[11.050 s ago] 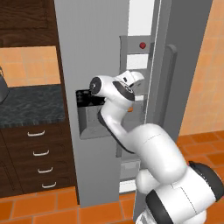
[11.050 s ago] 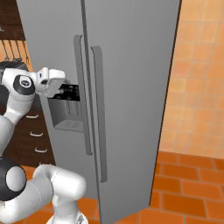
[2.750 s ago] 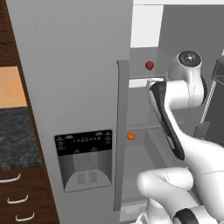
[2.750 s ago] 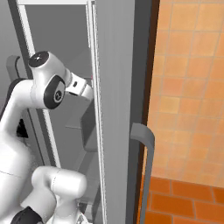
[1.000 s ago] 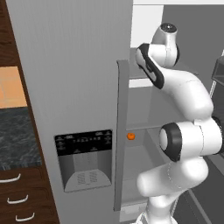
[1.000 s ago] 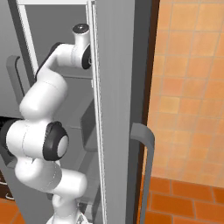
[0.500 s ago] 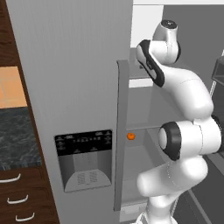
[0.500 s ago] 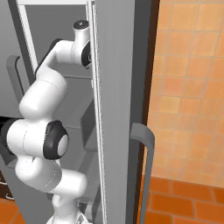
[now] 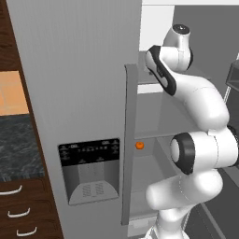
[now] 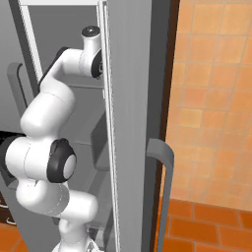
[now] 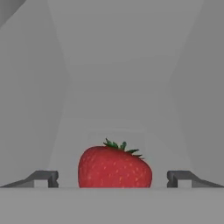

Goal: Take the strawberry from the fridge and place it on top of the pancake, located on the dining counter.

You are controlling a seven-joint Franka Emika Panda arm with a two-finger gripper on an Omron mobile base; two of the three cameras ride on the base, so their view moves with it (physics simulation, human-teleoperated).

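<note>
In the hand view a red strawberry with a green cap rests on a grey fridge shelf, right between my two dark fingertips. My gripper stands open, each finger well apart from the berry. In the left base view the white arm reaches up into the upper shelf of the open fridge, its hand mostly hidden behind the arm's own wrist. In the right base view the arm bends into the same compartment behind the open door. The pancake and the dining counter are out of view.
A small orange fruit lies on a lower fridge shelf. The long grey handle of the closed left door rises beside the arm. The open right door carries a handle. Dark drawers and a black-speckled counter stand at the left.
The arm has barely moved over the last second; its upper end has pushed slightly deeper toward the upper shelf. The gripper remains open.
</note>
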